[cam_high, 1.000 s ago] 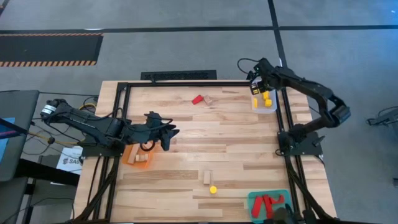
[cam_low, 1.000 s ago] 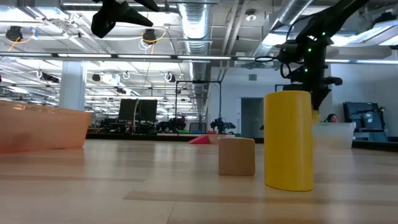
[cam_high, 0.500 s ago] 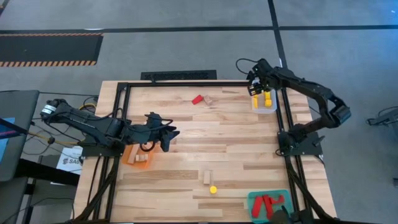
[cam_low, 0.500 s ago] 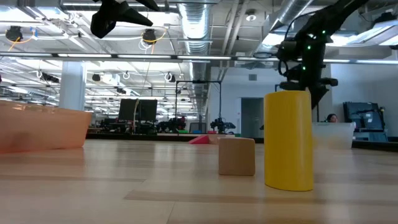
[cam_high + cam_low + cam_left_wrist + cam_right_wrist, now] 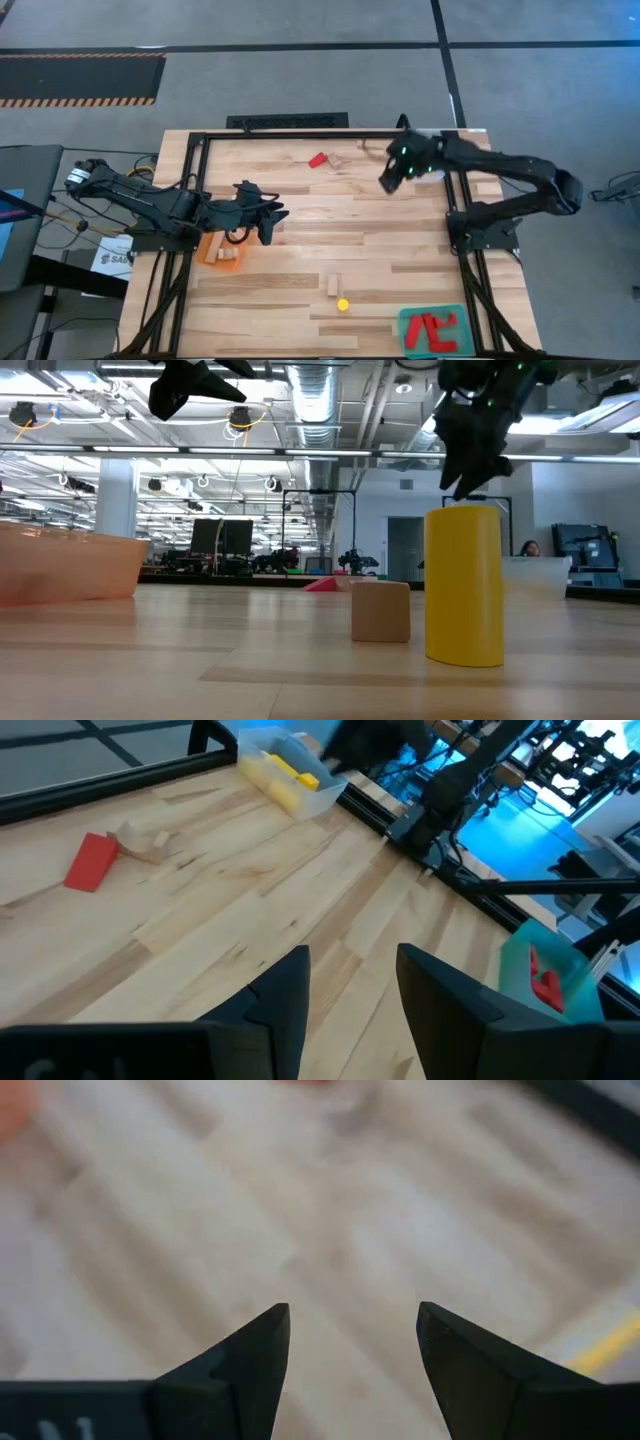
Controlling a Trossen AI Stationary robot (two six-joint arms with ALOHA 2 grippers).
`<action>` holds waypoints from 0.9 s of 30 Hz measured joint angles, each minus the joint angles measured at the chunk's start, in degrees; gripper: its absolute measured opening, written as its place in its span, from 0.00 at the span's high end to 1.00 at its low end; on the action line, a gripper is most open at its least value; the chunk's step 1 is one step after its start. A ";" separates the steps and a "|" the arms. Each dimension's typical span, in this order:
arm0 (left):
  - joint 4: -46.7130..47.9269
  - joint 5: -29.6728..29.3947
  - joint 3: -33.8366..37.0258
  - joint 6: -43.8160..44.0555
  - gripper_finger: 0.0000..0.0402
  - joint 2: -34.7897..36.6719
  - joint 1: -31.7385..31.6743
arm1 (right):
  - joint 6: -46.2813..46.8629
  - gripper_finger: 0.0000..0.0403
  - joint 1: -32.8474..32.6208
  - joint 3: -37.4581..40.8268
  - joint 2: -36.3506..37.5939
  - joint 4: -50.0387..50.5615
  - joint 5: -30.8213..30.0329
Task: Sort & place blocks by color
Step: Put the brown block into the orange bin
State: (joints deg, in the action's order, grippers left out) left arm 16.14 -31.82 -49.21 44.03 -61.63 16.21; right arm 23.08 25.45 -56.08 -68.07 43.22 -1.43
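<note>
A red block (image 5: 318,159) and a wood block (image 5: 336,160) lie side by side near the table's far edge; the left wrist view shows them too, red block (image 5: 92,860) and wood block (image 5: 140,840). A wood bar (image 5: 332,285) and a yellow cylinder (image 5: 343,304) stand near the near edge; in the low view the cylinder (image 5: 463,585) stands upright beside the wood block (image 5: 381,610). My right gripper (image 5: 385,183) hovers open over bare table right of the red block, holding nothing (image 5: 352,1315). My left gripper (image 5: 270,216) waits open (image 5: 352,955) above the table's left part.
An orange tray (image 5: 210,250) at the left edge holds wood blocks. A green tray (image 5: 408,322) at the near right corner holds red blocks. A clear tray (image 5: 300,795) at the far right holds yellow blocks. A black frame (image 5: 300,134) rims the table. Bare wood spans the middle.
My right gripper has left its place over the clear tray at the far right and swung toward the table's left and near side, out over the bare wood; the wrist view is blurred by the motion. The left arm and the blocks on the table have kept still.
</note>
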 joint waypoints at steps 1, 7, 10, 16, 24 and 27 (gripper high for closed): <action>0.01 0.00 0.00 -0.12 0.66 0.00 0.00 | 0.90 0.40 -2.63 0.03 -0.05 0.07 -0.02; 0.34 1.46 0.02 -0.52 0.66 -0.56 -0.02 | 9.01 0.41 -16.90 0.07 -1.48 -0.23 -0.90; 0.65 3.66 0.02 -0.46 0.66 -1.64 0.00 | 12.78 0.41 -23.05 0.07 -1.57 -0.39 -4.03; 0.79 8.39 0.04 0.10 0.66 -4.82 -0.01 | 20.65 0.41 -32.99 0.07 -1.57 -1.22 -12.82; 0.84 16.42 0.04 -0.69 0.66 -10.80 0.62 | 32.63 0.41 -39.28 0.01 -2.86 -2.70 -23.81; 1.47 18.36 0.04 -1.94 0.66 -13.08 1.69 | 36.27 0.41 -39.62 0.08 -5.07 -2.87 -25.81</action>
State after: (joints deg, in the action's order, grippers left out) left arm 17.61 -13.45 -49.17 42.09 -74.71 17.89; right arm 59.35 -14.17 -56.00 -73.14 40.34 -27.24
